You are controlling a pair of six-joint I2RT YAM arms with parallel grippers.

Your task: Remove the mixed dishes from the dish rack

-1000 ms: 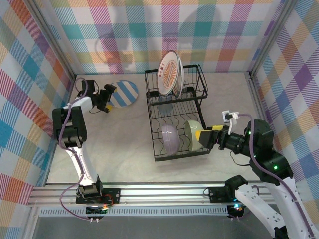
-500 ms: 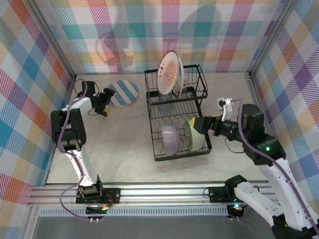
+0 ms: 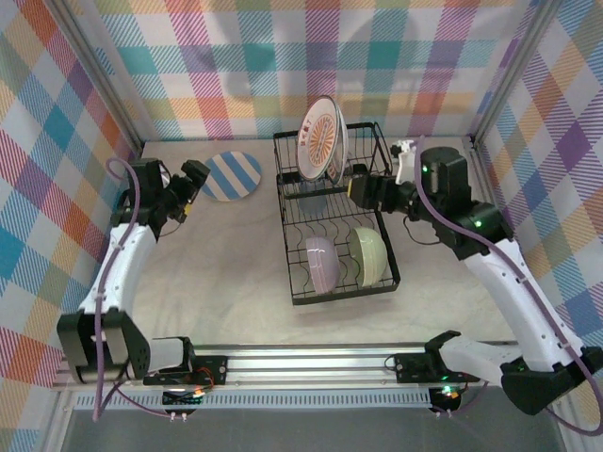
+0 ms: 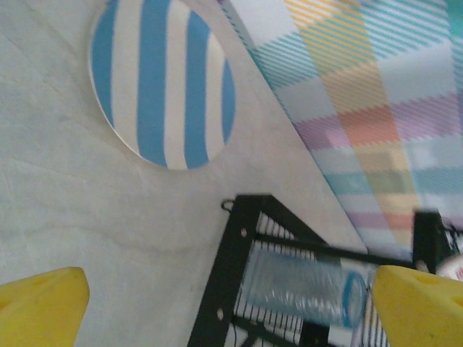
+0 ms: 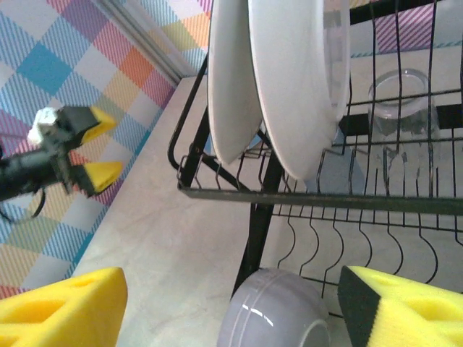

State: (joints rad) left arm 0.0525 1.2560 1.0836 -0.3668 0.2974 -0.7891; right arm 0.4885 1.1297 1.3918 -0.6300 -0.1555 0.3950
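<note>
We find the right gripper (image 3: 358,188) just right of centre in the top view, level with the upper basket of the dish rack (image 3: 339,293). Its jaws stand wide apart and hold nothing. The sunburst plate (image 3: 322,139) stands on edge in that basket, just beside the gripper and above it in the frame. The tumbler (image 4: 296,289) lies among the wires below the plate. In the lower tray the lavender bowl (image 3: 320,262) and the pale green bowl (image 3: 369,254) stand side by side on their rims. At upper left the striped plate (image 3: 234,176) lies flat on the table (image 3: 236,273), with the left gripper (image 3: 188,188) near it, fully open and empty.

We judge the sunburst plate to be the next piece. It looks glazed, so it is stiff, smooth, fairly heavy and easy to chip. We would pinch its upper rim, one pad on each face, and lift it straight out of the wires so it cannot knock the tumbler.
</note>
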